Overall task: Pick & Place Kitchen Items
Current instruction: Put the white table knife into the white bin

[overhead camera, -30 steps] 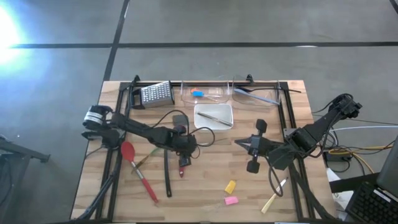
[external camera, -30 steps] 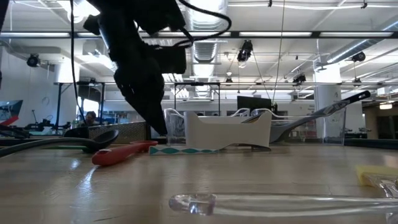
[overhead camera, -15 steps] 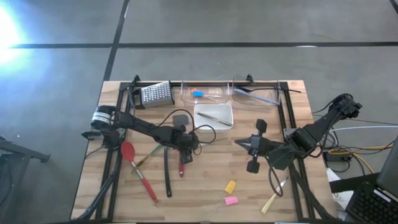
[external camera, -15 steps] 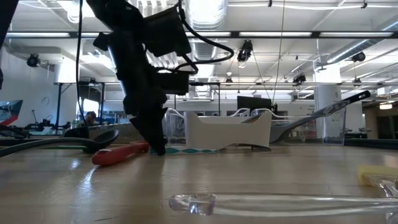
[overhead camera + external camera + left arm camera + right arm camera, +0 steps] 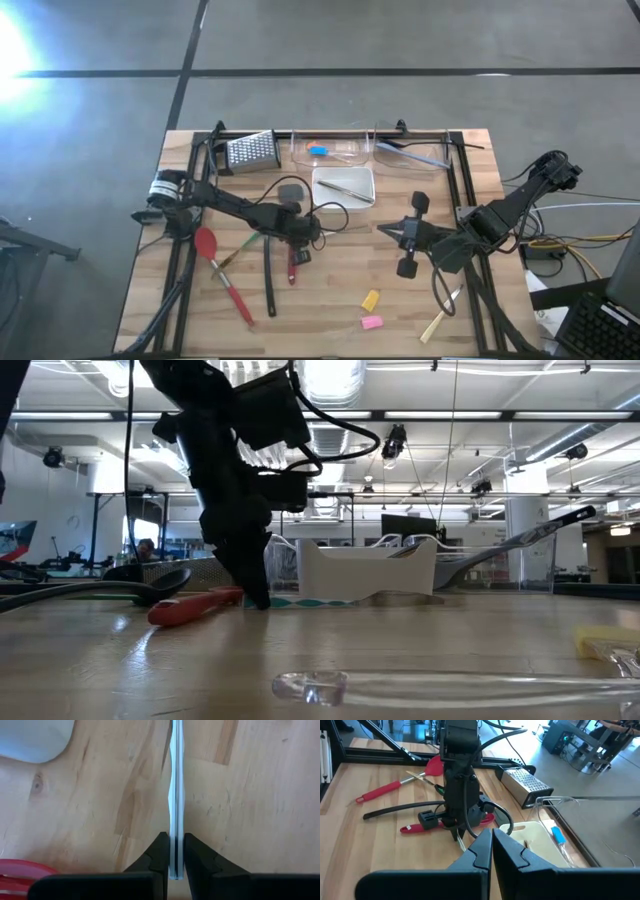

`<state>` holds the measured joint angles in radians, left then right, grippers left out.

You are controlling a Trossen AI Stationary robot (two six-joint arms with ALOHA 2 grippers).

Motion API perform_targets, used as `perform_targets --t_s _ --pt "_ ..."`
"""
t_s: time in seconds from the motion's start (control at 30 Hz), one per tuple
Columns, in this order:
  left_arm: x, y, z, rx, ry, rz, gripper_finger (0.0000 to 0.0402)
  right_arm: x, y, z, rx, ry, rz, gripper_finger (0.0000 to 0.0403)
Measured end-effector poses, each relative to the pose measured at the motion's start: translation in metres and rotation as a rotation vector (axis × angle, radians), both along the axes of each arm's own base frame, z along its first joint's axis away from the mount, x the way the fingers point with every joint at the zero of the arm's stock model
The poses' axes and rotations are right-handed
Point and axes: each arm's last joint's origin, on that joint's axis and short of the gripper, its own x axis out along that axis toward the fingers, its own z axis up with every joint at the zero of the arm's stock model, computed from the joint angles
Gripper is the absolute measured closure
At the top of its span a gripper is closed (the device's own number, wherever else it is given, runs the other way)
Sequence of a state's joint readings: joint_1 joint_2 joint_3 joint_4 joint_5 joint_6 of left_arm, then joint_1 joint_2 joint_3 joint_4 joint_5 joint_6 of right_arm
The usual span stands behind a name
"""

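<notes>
Taking the white square tray [image 5: 343, 187] at the table's middle as the landmark: well to its left, nearer the front edge, lies a long red spatula with a red handle [image 5: 222, 274], and beside that a long black utensil [image 5: 268, 275]. The left gripper [image 5: 172, 851] stands just left of the tray's front corner, down at the wooden table [image 5: 330, 290], its two fingers narrowed onto the pale blue-green patterned handle of a knife; a short red-handled utensil [image 5: 292, 262] lies just beside it. Right of the tray, the right gripper [image 5: 387, 231] hovers with its fingers pressed together, holding nothing. Small yellow [image 5: 370, 299] and pink [image 5: 371, 322] pieces lie toward the table's front, right of the tray
</notes>
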<state>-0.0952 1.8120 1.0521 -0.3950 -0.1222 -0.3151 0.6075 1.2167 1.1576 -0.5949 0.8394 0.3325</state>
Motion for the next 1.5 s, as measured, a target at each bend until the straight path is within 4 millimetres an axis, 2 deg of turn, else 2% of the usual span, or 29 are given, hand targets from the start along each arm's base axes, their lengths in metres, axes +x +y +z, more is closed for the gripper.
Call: perform_targets --t_s 0.13,0.23,0.5,0.7,0.83,1.03,1.13,1.3,1.43,1.5 --pt "0.003 -0.001 0.007 -0.032 0.017 -0.046 0.0363 0.0 0.0 0.0 0.0 0.0 0.0 0.0394" --pt "0.002 -0.003 0.021 -0.049 0.085 -0.104 0.0363 0.0 0.0 0.0 0.002 -0.001 -0.001 0.0394" --pt "0.002 -0.002 0.104 0.007 0.12 -0.226 0.0363 0.0 0.0 0.0 0.006 -0.002 0.0 0.0394" --pt "-0.009 0.001 0.167 0.109 -0.053 -0.235 0.0363 -0.003 0.002 0.0 0.017 0.014 0.029 0.0394" --pt "-0.028 0.006 0.192 0.195 -0.178 -0.177 0.0363 -0.015 0.0 0.005 0.055 0.006 0.038 0.0394" --pt "-0.054 0.01 0.196 0.225 -0.386 -0.105 0.0363 -0.034 -0.002 0.017 0.059 -0.062 0.012 0.0394" --pt "-0.061 0.011 0.193 0.22 -0.556 -0.082 0.0363 -0.036 -0.002 0.016 0.031 -0.081 -0.019 0.0394" --pt "-0.06 0.01 0.181 0.196 -0.942 -0.099 0.0363 -0.028 0.003 -0.003 -0.039 -0.078 -0.079 0.0394" --pt "-0.057 0.005 0.174 0.106 -1.249 -0.243 0.0363 -0.02 0.008 -0.014 -0.096 -0.156 -0.141 0.0394" --pt "-0.056 0.003 0.168 0.08 -1.331 -0.298 0.0363 -0.015 0.011 -0.014 -0.09 -0.204 -0.138 0.0394"
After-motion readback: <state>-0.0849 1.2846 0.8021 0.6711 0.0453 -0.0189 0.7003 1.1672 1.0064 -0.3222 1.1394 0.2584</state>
